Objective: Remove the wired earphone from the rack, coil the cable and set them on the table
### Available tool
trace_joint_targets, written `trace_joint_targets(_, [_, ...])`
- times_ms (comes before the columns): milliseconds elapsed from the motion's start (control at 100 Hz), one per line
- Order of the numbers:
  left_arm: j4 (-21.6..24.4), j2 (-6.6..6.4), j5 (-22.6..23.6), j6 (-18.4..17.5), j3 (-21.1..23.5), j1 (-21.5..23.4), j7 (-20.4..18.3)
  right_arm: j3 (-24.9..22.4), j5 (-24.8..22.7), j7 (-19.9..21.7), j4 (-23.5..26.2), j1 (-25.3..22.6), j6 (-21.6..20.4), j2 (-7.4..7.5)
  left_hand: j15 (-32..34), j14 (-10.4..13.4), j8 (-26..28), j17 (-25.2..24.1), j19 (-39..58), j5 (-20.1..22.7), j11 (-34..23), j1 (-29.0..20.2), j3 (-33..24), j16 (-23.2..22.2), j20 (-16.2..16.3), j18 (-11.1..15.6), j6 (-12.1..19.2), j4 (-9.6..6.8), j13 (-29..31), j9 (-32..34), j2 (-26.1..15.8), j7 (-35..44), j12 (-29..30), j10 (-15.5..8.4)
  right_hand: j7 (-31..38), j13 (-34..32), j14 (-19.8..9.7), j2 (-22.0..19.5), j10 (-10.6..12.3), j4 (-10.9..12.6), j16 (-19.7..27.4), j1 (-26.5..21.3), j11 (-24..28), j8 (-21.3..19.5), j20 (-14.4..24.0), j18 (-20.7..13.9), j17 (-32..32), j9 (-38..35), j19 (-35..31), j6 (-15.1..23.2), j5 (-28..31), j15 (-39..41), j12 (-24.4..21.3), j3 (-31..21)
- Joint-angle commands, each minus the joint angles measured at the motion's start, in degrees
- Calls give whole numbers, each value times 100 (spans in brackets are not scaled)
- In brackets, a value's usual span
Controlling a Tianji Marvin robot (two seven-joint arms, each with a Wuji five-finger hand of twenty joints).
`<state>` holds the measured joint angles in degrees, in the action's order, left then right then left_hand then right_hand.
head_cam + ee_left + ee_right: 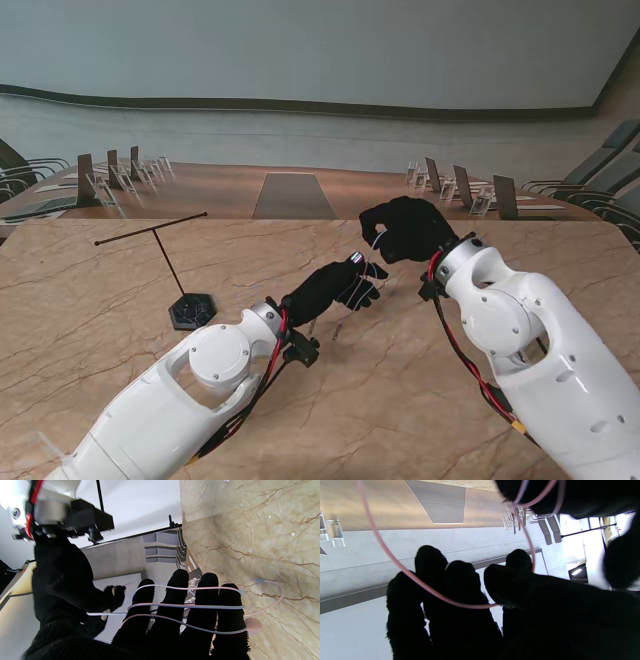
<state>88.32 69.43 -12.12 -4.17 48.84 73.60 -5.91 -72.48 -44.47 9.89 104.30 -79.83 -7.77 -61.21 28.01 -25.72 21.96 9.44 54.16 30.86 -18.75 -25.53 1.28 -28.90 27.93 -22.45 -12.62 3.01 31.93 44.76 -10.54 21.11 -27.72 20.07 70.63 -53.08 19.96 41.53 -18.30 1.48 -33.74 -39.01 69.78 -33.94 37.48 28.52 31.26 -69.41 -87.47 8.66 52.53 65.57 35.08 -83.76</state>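
Cable [186, 606] of the earphone loops several times around the left hand [345, 285] fingers [175, 610] above the tabletop [90, 300]; right hand [408, 230] pinches its free end, rack [178, 275] bare at far left.

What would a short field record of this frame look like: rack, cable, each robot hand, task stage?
rack: T-shaped rack on the table, bare, to the robot's left
cable: earphone cable looped several times around the left fingers
left robot hand: left robot hand extended, serving as the spool
right robot hand: right robot hand raised, pinching the cable's free run
stage: coiling under way, not yet set down
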Motion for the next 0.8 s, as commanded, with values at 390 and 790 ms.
trace_joint_targets(390, [-305,137,-6,-149,19,-298,198,-297,-68,279,938,-832,-207,73,-656,381,-233,-538,-816,-36,595,68,88,267,-398,478,15,-23,-632,-366,18,-420,390,-184,358,-1425,367,1518,-849,1377,61,368,-435,137,57,443,1019,-1203,-525,-410,1395,50,-34,-617])
trace_joint_targets(790, [-304,111,62,-410,151,-432,204,-257,-81,99,992,-1311,341,32,-874,575,-232,-554,-973,-12,783,24,90,385,-503,755,53,-19,-726,-432,28,-426,526,-306,123,-1470,558,1749,-936,1365,92,278,-818,286,-30,741,1037,-1296,-351,-657,1478,-207,-21,-619])
